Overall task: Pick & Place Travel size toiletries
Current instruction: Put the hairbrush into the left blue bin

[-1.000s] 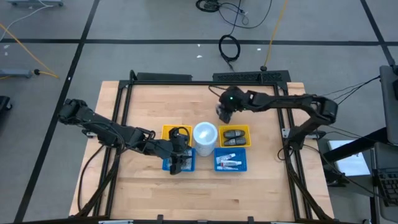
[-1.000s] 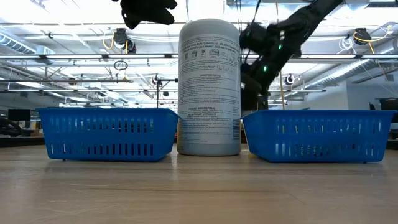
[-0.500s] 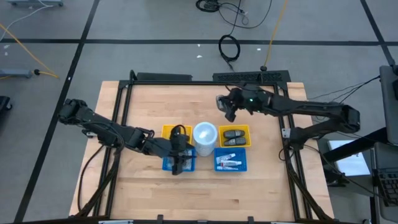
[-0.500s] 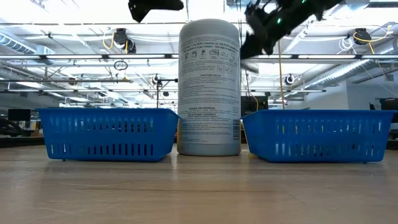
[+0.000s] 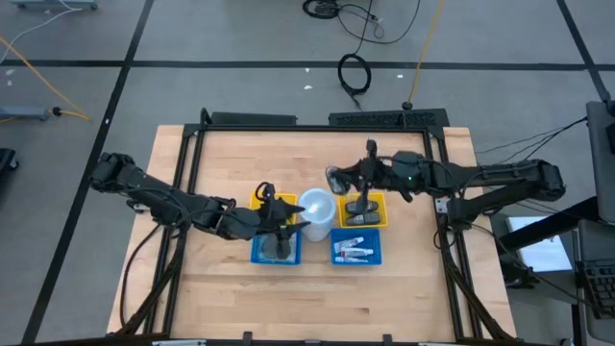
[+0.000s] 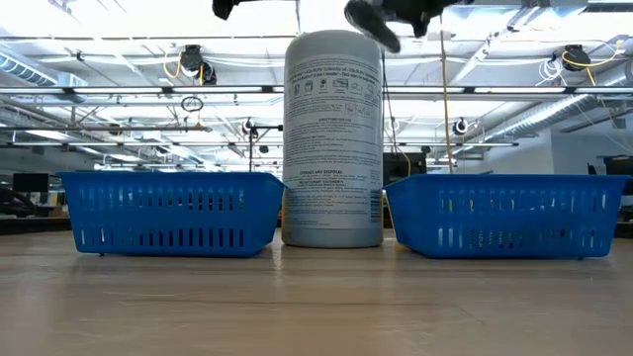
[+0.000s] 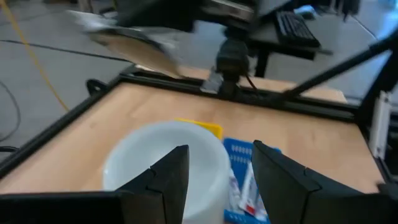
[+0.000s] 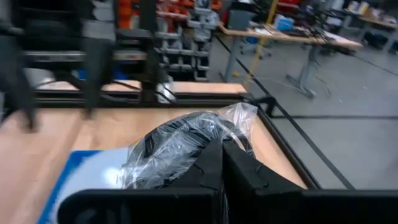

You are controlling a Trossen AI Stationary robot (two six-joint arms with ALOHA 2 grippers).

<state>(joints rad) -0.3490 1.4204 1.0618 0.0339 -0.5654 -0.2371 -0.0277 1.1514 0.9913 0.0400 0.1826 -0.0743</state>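
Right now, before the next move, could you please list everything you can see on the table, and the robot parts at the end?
table: one, light wood, black frame around it.
blue baskets: two, front row, left basket and right basket.
yellow bins: two, behind the blue ones, left bin and right bin.
white canister: one, upright in the middle, between the bins.
travel size toiletries: a few, white tubes, lying in the right blue basket.
clear bag: one, something dark inside, held above the table.
left gripper: open, above the left blue basket.
right gripper: shut on the clear bag, near the right yellow bin.
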